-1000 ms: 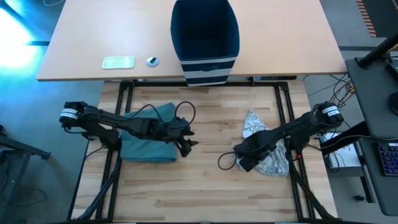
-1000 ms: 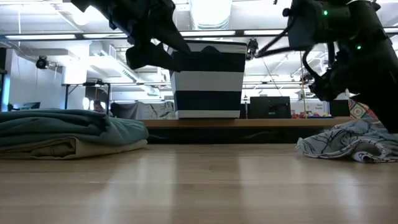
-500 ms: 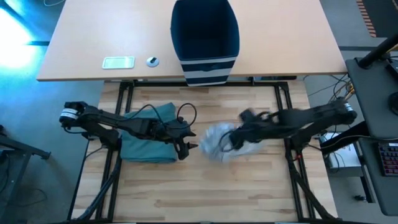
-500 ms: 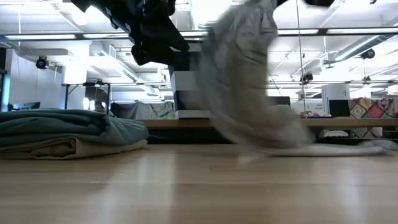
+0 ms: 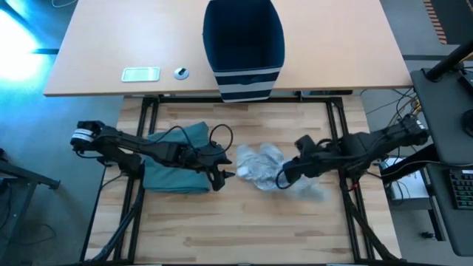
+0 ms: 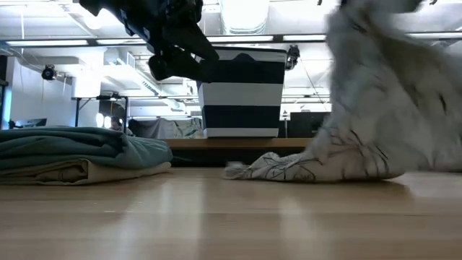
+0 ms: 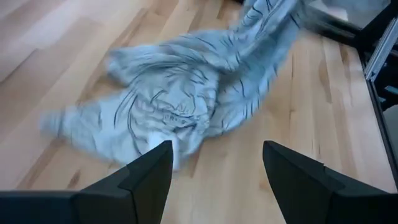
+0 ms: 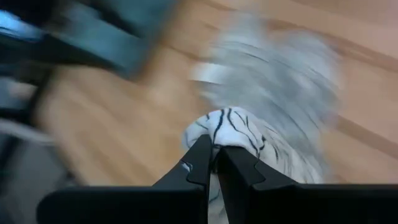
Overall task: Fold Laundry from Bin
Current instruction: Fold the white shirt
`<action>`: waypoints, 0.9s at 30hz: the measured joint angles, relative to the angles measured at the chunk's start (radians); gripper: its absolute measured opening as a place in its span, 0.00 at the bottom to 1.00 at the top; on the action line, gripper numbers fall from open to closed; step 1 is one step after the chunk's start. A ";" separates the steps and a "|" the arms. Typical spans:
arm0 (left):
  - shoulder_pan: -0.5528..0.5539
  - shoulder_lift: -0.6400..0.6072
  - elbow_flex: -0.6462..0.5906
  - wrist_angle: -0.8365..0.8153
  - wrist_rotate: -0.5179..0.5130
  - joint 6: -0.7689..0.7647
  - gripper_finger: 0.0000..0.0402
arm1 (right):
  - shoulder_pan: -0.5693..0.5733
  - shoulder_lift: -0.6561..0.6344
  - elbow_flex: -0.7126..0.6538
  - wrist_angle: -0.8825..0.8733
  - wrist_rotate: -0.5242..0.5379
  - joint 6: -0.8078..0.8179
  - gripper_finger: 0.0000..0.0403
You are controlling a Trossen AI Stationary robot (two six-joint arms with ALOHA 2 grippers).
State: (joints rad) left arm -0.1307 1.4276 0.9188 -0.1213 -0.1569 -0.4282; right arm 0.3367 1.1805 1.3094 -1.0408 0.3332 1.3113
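Note:
A grey-white cloth with dark line patterns [image 5: 259,166] is the laundry piece in play; it lies mid-table, with one part drawn up in my shut right gripper [image 8: 216,158], which hovers above the table right of centre [image 5: 284,176]. My left gripper [image 7: 214,168] stands open above the table, just left of the cloth [image 7: 186,99], touching nothing. Folded teal and beige garments [image 5: 177,159] sit stacked at the table's left. The navy striped bin [image 5: 244,44] stands on the far desk. My right gripper pinches a bunched fold of the patterned cloth [image 8: 227,127] between its two fingers, coming from above at a slant. The cloth [image 6: 361,87] hangs below the fingers, and its lower part [image 6: 303,170] lies crumpled on the table.
A flat white device [image 5: 140,74] and a small round object [image 5: 181,72] lie on the far desk left of the bin. Bare wood stretches along the table's near side [image 5: 244,229]. The stack [image 6: 72,152] fills the left edge in the low view.
My right gripper has risen and swung from the table's right side toward the middle, pulling the patterned cloth along. The cloth, earlier heaped at the right edge, now lies mid-table with one part lifted.

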 joint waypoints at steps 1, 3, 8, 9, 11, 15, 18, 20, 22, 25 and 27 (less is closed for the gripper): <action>0.000 0.005 0.000 0.018 0.000 0.006 0.58 | -0.001 0.000 0.001 0.062 0.004 -0.033 0.04; 0.000 0.017 0.000 0.052 0.001 0.021 0.58 | -0.002 0.000 0.014 0.189 0.013 -0.121 0.04; 0.000 0.039 -0.001 0.258 0.040 0.008 0.58 | -0.003 -0.002 0.054 0.248 0.044 -0.242 0.04; 0.000 0.040 0.000 0.305 0.040 -0.001 0.58 | -0.003 -0.002 0.055 0.242 0.044 -0.247 0.04; 0.000 0.045 0.000 0.389 0.041 -0.009 0.58 | -0.002 0.002 0.054 0.234 0.037 -0.249 0.04; 0.006 0.053 0.000 0.420 0.039 -0.006 0.58 | 0.012 0.016 0.054 0.250 -0.025 -0.259 0.09; 0.009 0.055 0.000 0.389 0.038 -0.003 0.58 | 0.034 0.022 0.060 0.265 -0.047 -0.273 0.17; 0.009 0.055 0.000 0.380 0.036 0.010 0.58 | 0.053 0.022 0.065 0.267 -0.048 -0.286 0.24; 0.009 0.055 0.000 0.350 0.036 0.042 0.58 | 0.075 0.022 0.066 0.259 -0.048 -0.304 0.31; 0.009 0.058 0.000 0.273 0.036 0.069 0.58 | 0.114 0.022 0.050 0.198 -0.049 -0.321 0.40; 0.009 0.068 0.000 0.215 0.036 0.068 0.58 | 0.132 0.030 0.026 0.163 -0.046 -0.311 0.45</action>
State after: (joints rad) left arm -0.1218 1.4952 0.9192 0.0938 -0.1214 -0.3599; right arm 0.4685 1.2109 1.3357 -0.8783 0.2869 1.0003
